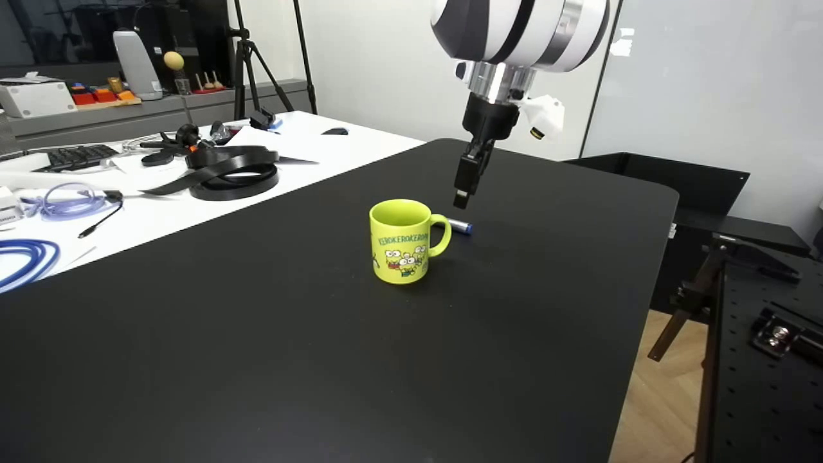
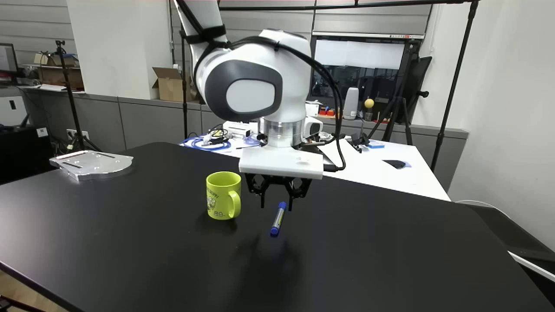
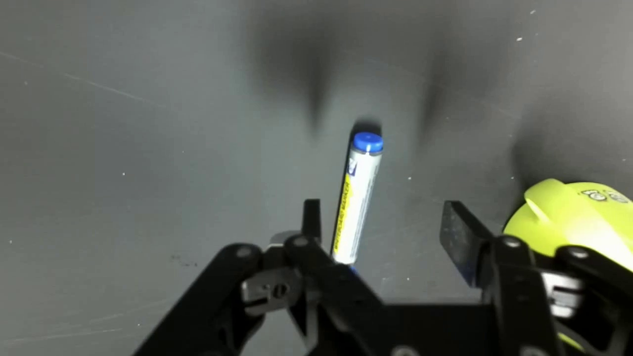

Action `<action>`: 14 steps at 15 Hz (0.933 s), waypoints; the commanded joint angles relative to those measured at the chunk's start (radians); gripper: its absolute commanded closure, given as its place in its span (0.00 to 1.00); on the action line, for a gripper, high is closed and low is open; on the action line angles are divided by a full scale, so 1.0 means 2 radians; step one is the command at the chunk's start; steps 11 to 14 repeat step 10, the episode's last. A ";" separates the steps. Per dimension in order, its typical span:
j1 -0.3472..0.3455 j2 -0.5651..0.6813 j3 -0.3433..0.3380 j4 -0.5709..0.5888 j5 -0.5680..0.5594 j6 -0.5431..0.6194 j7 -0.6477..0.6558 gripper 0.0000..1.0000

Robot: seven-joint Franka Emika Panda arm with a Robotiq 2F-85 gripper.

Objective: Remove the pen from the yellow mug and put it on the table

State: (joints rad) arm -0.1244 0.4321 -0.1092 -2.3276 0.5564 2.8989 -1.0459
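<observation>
The pen is a whiteboard marker with blue ends and a white body. It lies flat on the black table [image 2: 368, 260] in both exterior views [image 1: 460, 226] [image 2: 279, 219] and the wrist view [image 3: 353, 202]. The yellow mug stands upright beside it in both exterior views [image 1: 398, 231] [image 2: 221, 195] and shows partly at the right of the wrist view [image 3: 578, 215]. My gripper [image 3: 383, 220] is open and empty, above the pen; it also shows in an exterior view [image 2: 276, 207]. The left finger hides the pen's near end in the wrist view. The mug's handle hides part of the pen in an exterior view.
A white table [image 1: 334, 151] with cables, black straps [image 1: 235, 173] and a keyboard adjoins the black table. A silver metal plate [image 2: 93, 164] lies at the table's far left in an exterior view. A black perforated bench [image 1: 771, 379] stands past the table's edge.
</observation>
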 commanded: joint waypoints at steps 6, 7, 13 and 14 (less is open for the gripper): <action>0.032 -0.081 -0.063 -0.034 -0.288 -0.096 0.264 0.00; 0.030 -0.094 -0.062 -0.037 -0.318 -0.112 0.285 0.00; 0.021 -0.133 -0.047 -0.045 -0.372 -0.174 0.327 0.00; 0.021 -0.133 -0.047 -0.045 -0.372 -0.174 0.327 0.00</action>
